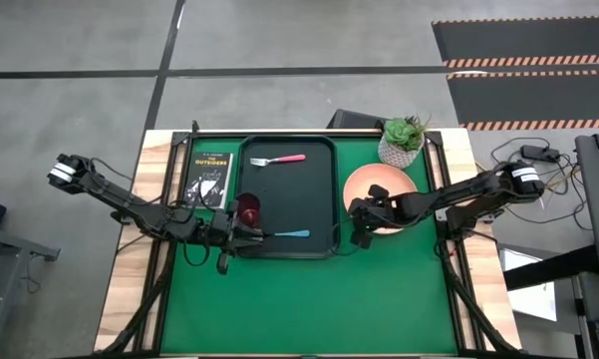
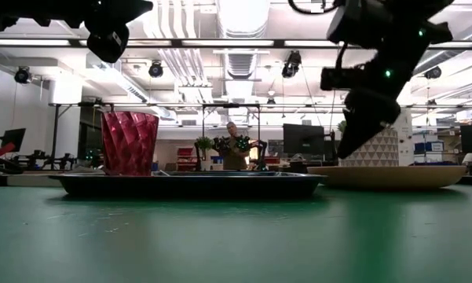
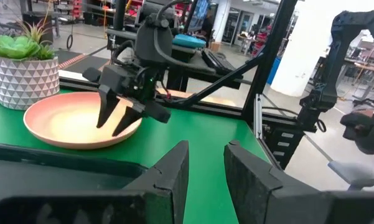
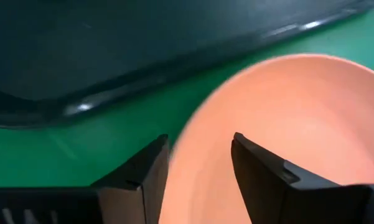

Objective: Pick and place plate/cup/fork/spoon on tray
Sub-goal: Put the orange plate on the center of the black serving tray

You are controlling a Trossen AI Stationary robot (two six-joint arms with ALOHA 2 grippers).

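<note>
A green mat covers the bench [image 1: 309, 299], which has pale wooden margins along its left and right edges and stands on a grey concrete floor marked with dark lines and striped hazard mats.

The tray [image 1: 324, 189] lies on the rear middle of the bench. On it, the fork [image 1: 277, 160] rests near the tray's rear edge, the spoon [image 1: 292, 235] near its front edge, and the cup [image 1: 250, 208] stands upright at its left side. A book [image 1: 211, 179] lies just beside the tray's left edge, and a potted plant [image 1: 403, 141] stands at the bench's rear right.

The plate [image 1: 384, 180] sits on the mat just right of the tray, not yet on it. The right gripper [image 1: 360, 225] hangs over the plate's left rim, its fingers apart and empty, one to either side of that rim in the right wrist view. The left gripper [image 1: 229, 242] sits at the tray's front left corner, fingers slightly apart and holding nothing.

Across the bench, the low view shows a workshop with ceiling lights, ducting, monitors, and a person [image 2: 234, 149] far back.
</note>
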